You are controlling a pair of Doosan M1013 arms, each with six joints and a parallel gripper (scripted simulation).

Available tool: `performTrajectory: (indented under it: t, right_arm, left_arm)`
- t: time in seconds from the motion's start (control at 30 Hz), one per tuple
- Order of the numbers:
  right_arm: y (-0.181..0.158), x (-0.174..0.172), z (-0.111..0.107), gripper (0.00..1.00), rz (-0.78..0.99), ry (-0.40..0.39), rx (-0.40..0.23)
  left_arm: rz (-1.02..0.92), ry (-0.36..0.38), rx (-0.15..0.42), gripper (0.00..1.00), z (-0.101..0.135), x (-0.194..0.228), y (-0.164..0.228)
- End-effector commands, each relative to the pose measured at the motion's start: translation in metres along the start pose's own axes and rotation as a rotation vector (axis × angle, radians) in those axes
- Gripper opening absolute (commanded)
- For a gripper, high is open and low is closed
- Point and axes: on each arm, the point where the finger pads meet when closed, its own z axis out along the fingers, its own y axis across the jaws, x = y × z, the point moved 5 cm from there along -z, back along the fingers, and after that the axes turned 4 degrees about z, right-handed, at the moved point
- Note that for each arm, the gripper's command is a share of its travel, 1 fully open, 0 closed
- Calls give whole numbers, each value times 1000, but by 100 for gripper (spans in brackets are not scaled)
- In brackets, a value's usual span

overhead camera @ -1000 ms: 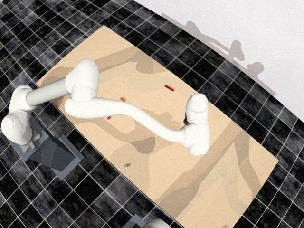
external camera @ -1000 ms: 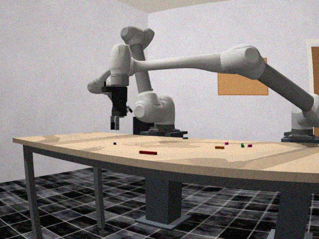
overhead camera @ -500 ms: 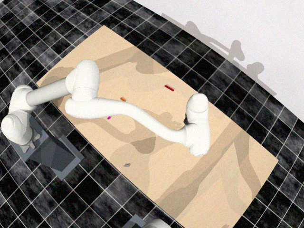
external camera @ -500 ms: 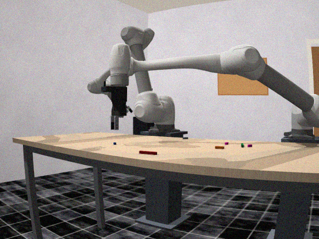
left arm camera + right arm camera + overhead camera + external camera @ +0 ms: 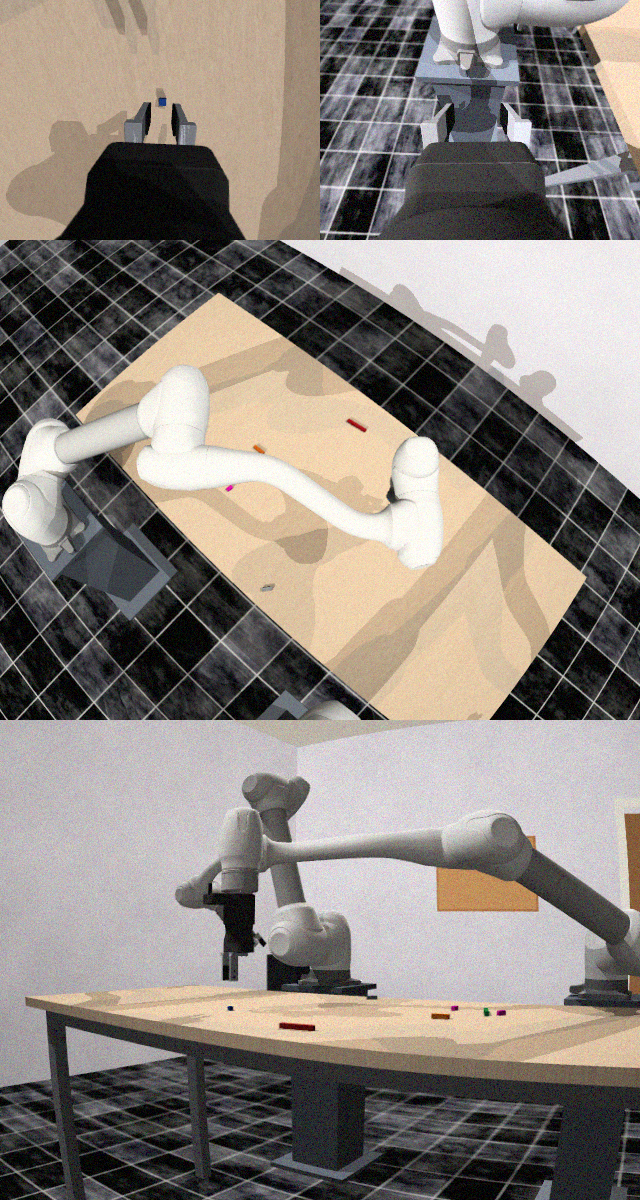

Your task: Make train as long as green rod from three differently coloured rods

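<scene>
Surface finish: pale wood, dark tile, matt arm shells

The pale wood-look rectangular table top (image 5: 361, 570) (image 5: 155, 1014) presents fine grain, matt. The black tiled floor (image 5: 186, 637) (image 5: 129, 1128) appears mottled, stone-like. The white jointed arm shells (image 5: 180, 405) (image 5: 240, 836) look smooth, plastic-like.
</scene>
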Motion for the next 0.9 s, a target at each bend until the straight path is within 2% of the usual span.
performTrajectory:
  t: [0.0,0.87]
  right_arm:
    - [1,1,0,100,-1,-6,-11]
    - [1,1,0,100,-1,-6,-11]
  left_arm:
    - [6,-7,4,54,2,-3,2]
    - [6,-4,2,54,33,-2,3]
